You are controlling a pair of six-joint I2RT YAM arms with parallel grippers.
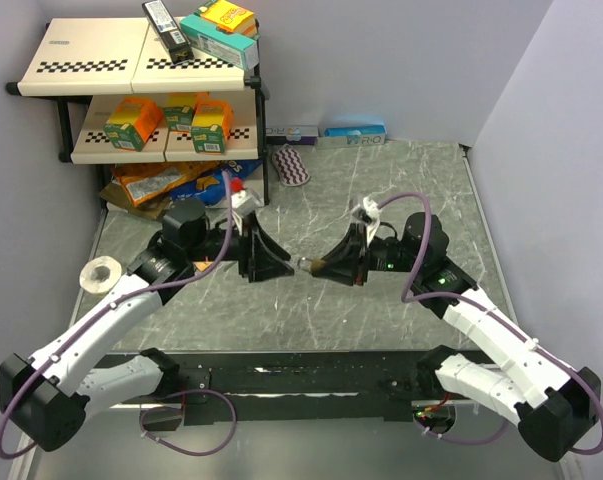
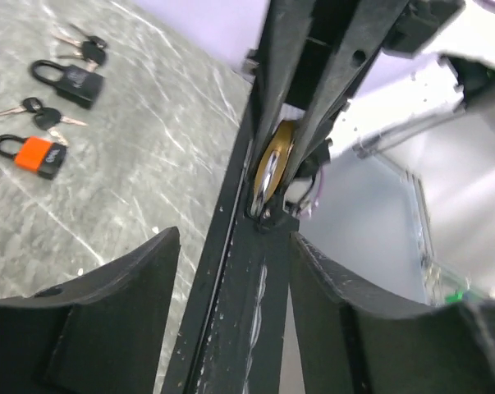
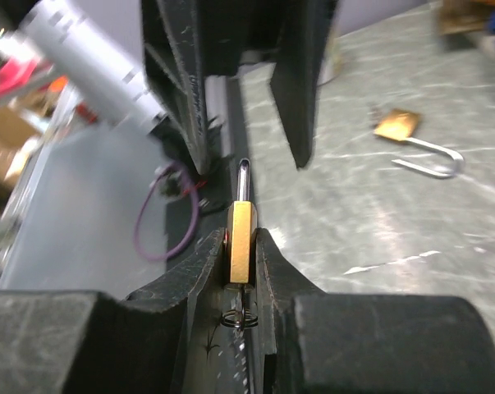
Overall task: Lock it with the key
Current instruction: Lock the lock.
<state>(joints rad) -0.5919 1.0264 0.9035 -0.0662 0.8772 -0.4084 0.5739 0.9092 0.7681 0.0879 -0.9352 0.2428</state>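
Lock-and-key trial: a brass padlock (image 3: 240, 245) is shown clamped edge-on between the fingers of the right gripper (image 1: 324, 266), which are closed against its body above the middle of the grey marbled table (image 1: 401, 190). Its shackle (image 3: 243, 179) is pointed toward 12 o'clock in the right wrist view. A wire ring (image 3: 240, 318) is seen at the body's near end, at 6 o'clock; whether a key is seated there cannot be told.

The lock is faced from 9 o'clock in the overhead view by the left gripper (image 1: 281, 262). Its fingers (image 2: 107, 320) are spread apart with nothing held between them, and the lock is framed just beyond their tips.

A black padlock (image 2: 71, 80) and an orange padlock (image 2: 35, 154) are seen lying on the table at 10 o'clock in the left wrist view, with loose keys (image 2: 35, 111) beside them. A second brass padlock (image 3: 397, 125), its shackle swung open, is shown lying flat at 2 o'clock in the right wrist view. A shelf (image 1: 81, 55) stocked with boxes is seen at 11 o'clock on the table, and a roll of tape (image 1: 103, 275) beside the left arm.
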